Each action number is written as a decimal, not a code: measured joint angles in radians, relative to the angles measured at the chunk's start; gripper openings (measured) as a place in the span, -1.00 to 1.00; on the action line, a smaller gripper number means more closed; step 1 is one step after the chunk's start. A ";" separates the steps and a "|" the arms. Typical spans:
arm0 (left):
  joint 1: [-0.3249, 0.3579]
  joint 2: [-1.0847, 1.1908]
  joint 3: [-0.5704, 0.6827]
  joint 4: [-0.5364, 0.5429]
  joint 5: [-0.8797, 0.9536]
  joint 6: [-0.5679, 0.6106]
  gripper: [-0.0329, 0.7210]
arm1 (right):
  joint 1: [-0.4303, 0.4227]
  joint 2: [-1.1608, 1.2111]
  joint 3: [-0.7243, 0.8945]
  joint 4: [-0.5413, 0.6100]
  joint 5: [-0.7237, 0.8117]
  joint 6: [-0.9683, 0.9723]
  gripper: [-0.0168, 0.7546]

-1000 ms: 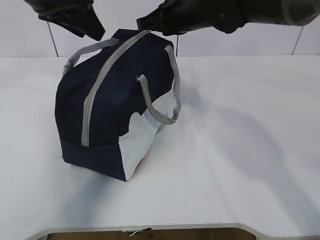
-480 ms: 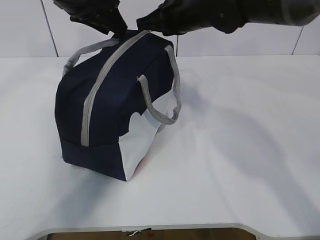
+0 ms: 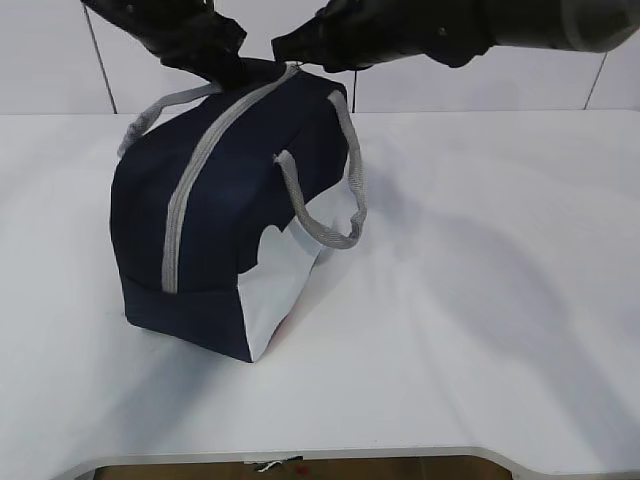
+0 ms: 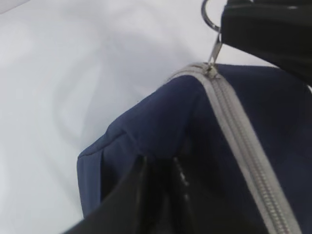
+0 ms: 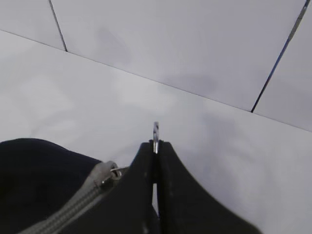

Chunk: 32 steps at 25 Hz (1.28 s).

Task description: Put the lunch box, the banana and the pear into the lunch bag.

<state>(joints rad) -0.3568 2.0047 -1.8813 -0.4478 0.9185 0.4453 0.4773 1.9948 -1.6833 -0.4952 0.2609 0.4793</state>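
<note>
Boxy navy fabric lunch bag [image 3: 225, 200], grey zipper [image 3: 205, 165] fully closed; right gripper [image 5: 155, 146] pinches its metal ring pull [image 4: 210, 14], left gripper [image 4: 158, 168] grips fabric; nothing visibly packed.

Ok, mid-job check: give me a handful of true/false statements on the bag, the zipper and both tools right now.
1. The lunch bag stands on the table with its zipper closed along the visible top. True.
2. The right tool is shut on the metal ring pull. True.
3. The banana lies on the table beside the bag. False: no banana shows in any view.
4. The left tool hangs well off to the side, far from the bag. False: it sits at the bag's far top end, on the navy fabric.
5. Both grey handles stand straight up. False: the near handle droops down the side panel.
</note>
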 joint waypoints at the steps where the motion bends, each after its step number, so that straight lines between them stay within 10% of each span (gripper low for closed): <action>1: 0.000 0.000 0.000 0.000 0.000 0.012 -0.78 | 0.000 0.000 0.000 0.000 0.000 0.000 -0.91; 32: 0.000 -0.023 -0.007 -0.016 0.052 0.238 -0.86 | -0.041 0.071 -0.016 0.240 -0.037 0.036 -0.91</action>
<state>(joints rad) -0.3568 1.9814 -1.8884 -0.4641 0.9703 0.6836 0.4358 2.0657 -1.6996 -0.2554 0.2242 0.5154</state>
